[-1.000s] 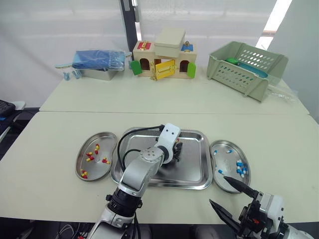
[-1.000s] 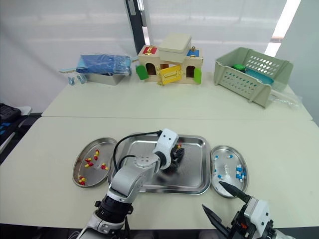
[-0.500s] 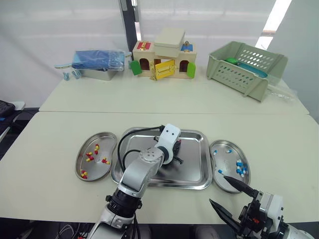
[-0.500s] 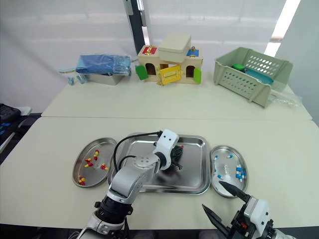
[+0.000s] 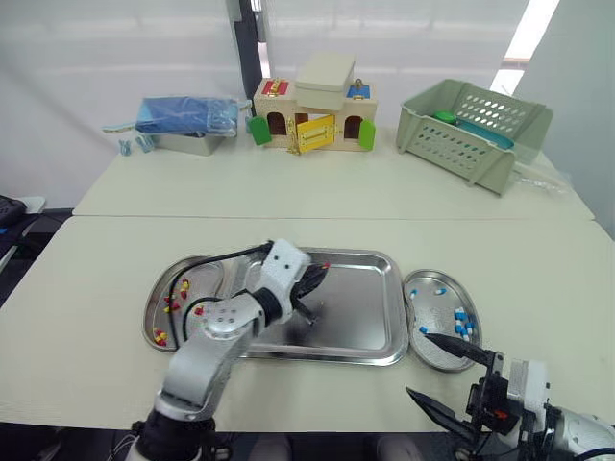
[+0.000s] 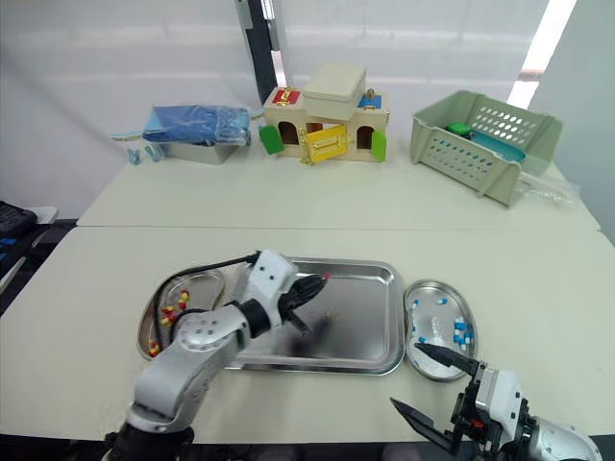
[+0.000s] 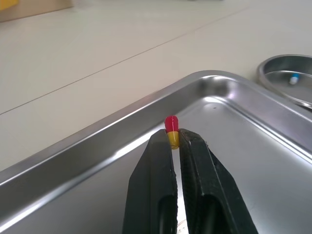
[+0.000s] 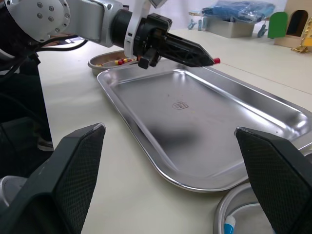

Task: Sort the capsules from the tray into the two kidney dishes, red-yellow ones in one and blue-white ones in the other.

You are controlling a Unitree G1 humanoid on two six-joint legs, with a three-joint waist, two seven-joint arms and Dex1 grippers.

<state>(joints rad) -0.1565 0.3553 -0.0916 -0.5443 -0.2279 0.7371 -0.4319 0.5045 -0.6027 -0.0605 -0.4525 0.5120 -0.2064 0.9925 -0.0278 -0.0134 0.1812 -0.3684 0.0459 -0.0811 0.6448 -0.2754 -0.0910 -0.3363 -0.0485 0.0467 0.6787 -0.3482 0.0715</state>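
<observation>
vs half a sec ago the left gripper (image 5: 318,273) had come up off the middle of the tray (image 5: 370,331) and swung toward the robot's left w/ its arm; it now hung over the tray's back-left part, fingers pinched on a red-yellow capsule (image 7: 171,131), yellow end betw the tips, red end poking out past them. right gripper (image 5: 417,363) hadn't shifted: fingers spread wide, low by the table's near edge, just in front of the right kidney dish (image 5: 432,309), which held the blue-white capsules (image 5: 461,317). the left kidney dish (image 5: 154,322) held other red-yellow capsules (image 5: 173,303), touching the tray's left side as far as could be seen. hard to make out: left arm and its cable covered part of that dish and the tray's left edge, so count there unclear; right arm was cut off at the frame bottom.
</observation>
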